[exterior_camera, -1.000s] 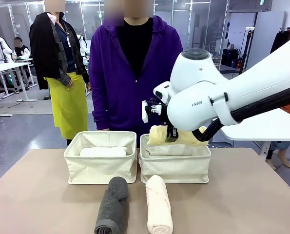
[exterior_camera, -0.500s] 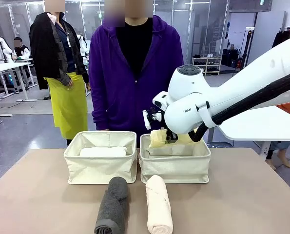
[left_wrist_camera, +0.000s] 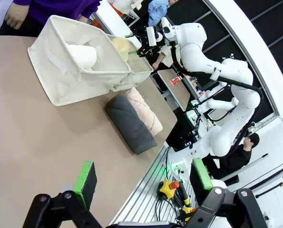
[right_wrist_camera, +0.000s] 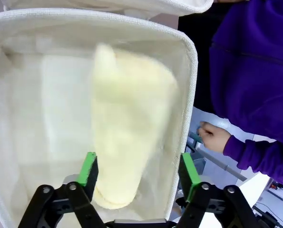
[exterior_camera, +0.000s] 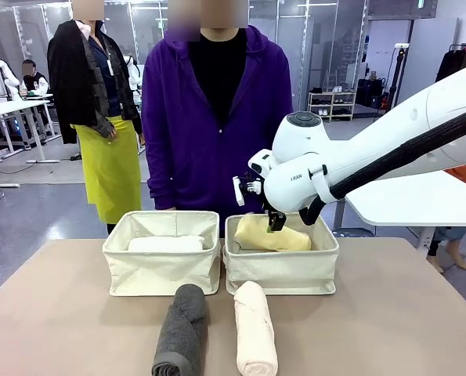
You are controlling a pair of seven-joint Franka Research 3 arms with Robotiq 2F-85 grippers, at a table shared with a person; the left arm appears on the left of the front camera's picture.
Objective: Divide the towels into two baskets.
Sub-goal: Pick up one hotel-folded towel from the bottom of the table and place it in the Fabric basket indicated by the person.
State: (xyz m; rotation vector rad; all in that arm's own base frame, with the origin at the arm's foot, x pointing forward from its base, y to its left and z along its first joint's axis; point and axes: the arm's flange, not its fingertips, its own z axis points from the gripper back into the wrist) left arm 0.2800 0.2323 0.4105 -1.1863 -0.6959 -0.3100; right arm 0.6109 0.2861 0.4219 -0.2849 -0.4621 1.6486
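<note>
Over the right basket (right_wrist_camera: 191, 71), the right gripper (right_wrist_camera: 137, 173) stands spread, with the yellow towel (right_wrist_camera: 127, 128) lying loose inside beneath it. Risk: the gripper snags terry on lifting and drags the roll out. Left gripper (left_wrist_camera: 143, 179) spread, empty, above the table (left_wrist_camera: 36, 142).

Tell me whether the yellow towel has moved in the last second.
Yes. The yellow towel has dropped from above the right basket's rim to lie inside it, below the open right gripper.

towels 4: white (exterior_camera: 166, 244), yellow (exterior_camera: 268, 234), grey (exterior_camera: 182, 329), pink (exterior_camera: 256, 329) | baskets (exterior_camera: 160, 274) (exterior_camera: 279, 274) 2
</note>
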